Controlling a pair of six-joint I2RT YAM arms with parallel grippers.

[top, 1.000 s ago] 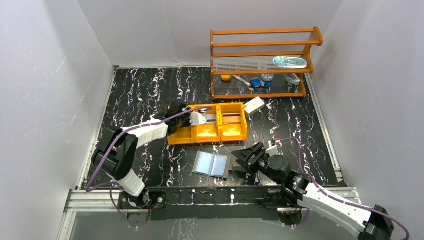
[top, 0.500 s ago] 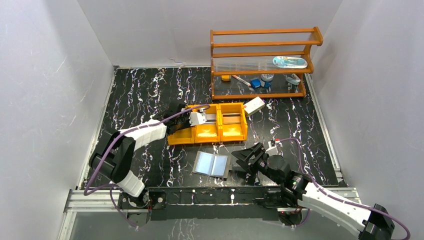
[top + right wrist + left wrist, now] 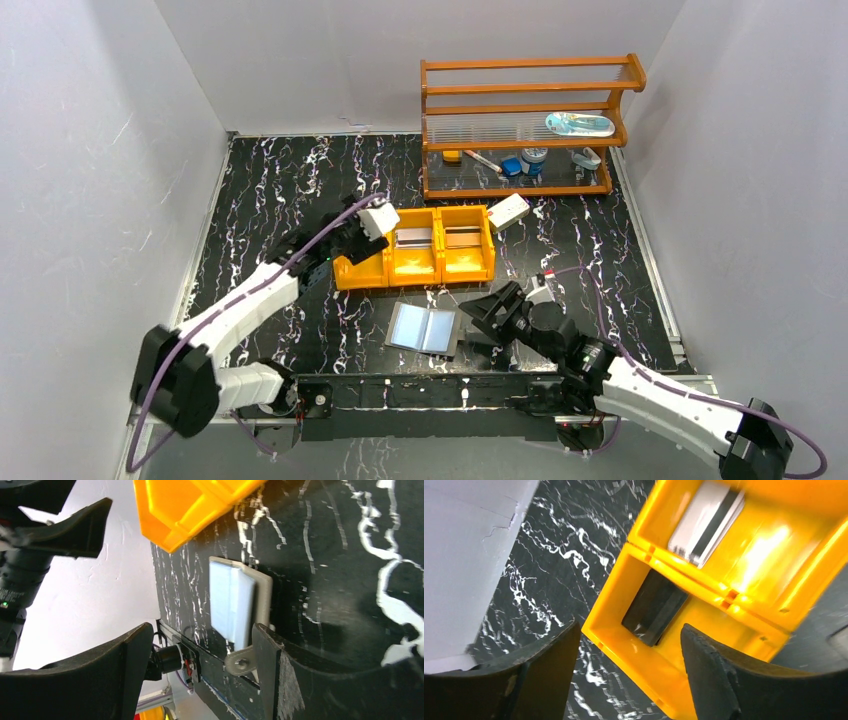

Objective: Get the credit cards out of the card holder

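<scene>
The card holder (image 3: 425, 328) lies open on the table, pale blue inner faces up; the right wrist view shows the card holder (image 3: 232, 600) too. A dark credit card (image 3: 655, 607) lies in the left compartment of the orange tray (image 3: 644, 665). A silvery grey card (image 3: 415, 237) is in the middle compartment and a brownish card (image 3: 465, 237) in the right one. My left gripper (image 3: 348, 243) hangs open and empty above the tray's left end. My right gripper (image 3: 487, 312) stands open just right of the card holder, holding nothing.
A white box (image 3: 508, 211) sits off the tray's (image 3: 390, 272) far right corner. A wooden shelf (image 3: 525, 125) with small items stands at the back right. White walls close in on both sides. The table's near metal rail (image 3: 420, 390) runs just in front of the card holder.
My left gripper has opened and risen over the tray's left end, its arm swinging out. The right gripper has barely shifted.
</scene>
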